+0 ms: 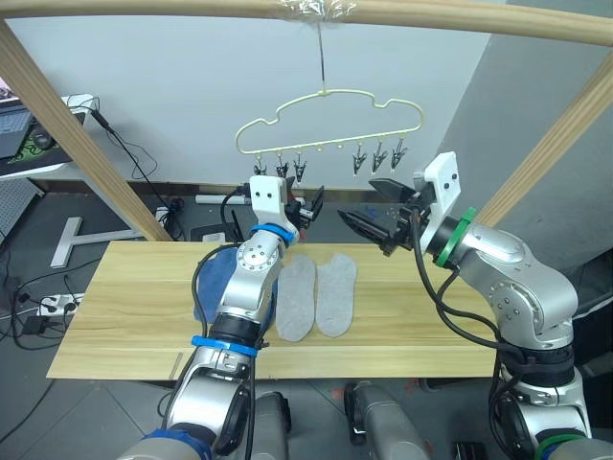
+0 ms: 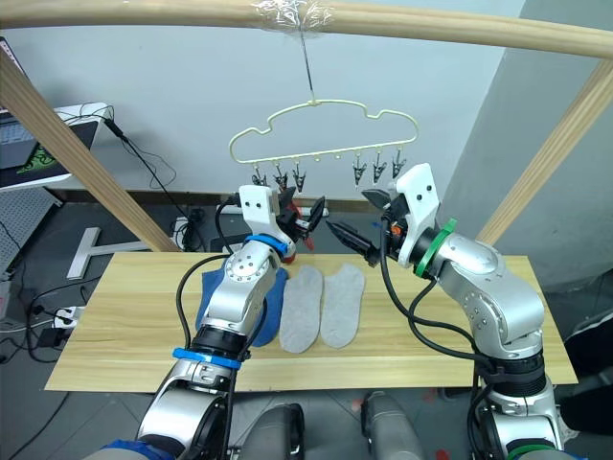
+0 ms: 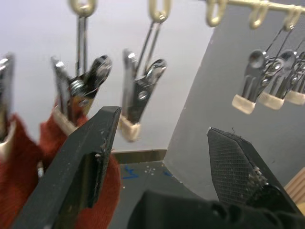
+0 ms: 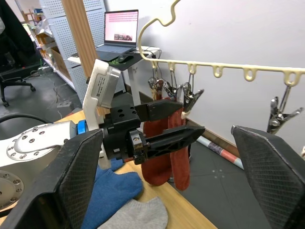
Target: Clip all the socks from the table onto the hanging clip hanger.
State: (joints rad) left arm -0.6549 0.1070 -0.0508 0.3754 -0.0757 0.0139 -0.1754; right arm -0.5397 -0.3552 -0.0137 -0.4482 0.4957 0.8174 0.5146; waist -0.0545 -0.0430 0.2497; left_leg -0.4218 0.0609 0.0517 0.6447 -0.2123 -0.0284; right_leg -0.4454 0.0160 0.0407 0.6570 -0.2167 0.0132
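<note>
The plank table (image 1: 124,316) fills the lower frame, with two flat grey knit socks (image 1: 316,295) at centre and blue socks (image 1: 213,280) left of them. Upper centre hangs the cloud-shaped wire clip hanger (image 1: 330,120), two rust socks (image 4: 167,152) already clipped. Left gripper (image 3: 162,138) and right gripper (image 1: 378,206) both gape empty. Next, I'd judge: fetch another sock.

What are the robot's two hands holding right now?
Nothing. Both the left gripper and right gripper have open jaws, near the clip hanger.
</note>
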